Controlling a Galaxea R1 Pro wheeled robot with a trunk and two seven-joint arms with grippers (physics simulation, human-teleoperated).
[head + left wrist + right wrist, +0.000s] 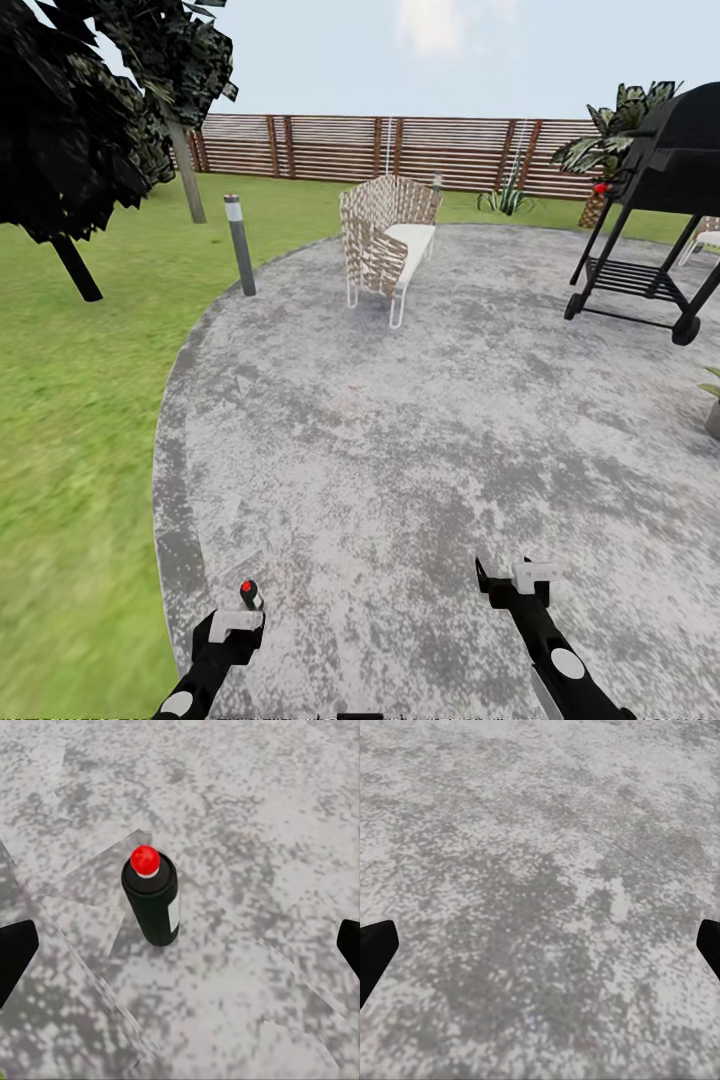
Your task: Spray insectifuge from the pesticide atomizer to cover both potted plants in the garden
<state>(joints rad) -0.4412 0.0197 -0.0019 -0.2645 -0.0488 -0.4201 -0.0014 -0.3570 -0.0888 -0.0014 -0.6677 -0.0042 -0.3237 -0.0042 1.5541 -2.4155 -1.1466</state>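
The pesticide atomizer [152, 900] stands upright on the round patio [400, 420], its long axis vertical and red spot on top. In the left wrist view it sits between the spread fingers of the left end effector [180, 949], untouched and released. From the head it lies at seven o'clock, just ahead of that end effector [236, 625]. The right end effector [540, 952], also released, hangs well apart over bare paving, so the left arm is nearer.

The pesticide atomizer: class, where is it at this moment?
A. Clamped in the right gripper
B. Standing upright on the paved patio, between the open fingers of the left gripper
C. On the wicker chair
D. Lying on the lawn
B: the pesticide atomizer stands upright on the patio, untouched, with the left gripper open around it.
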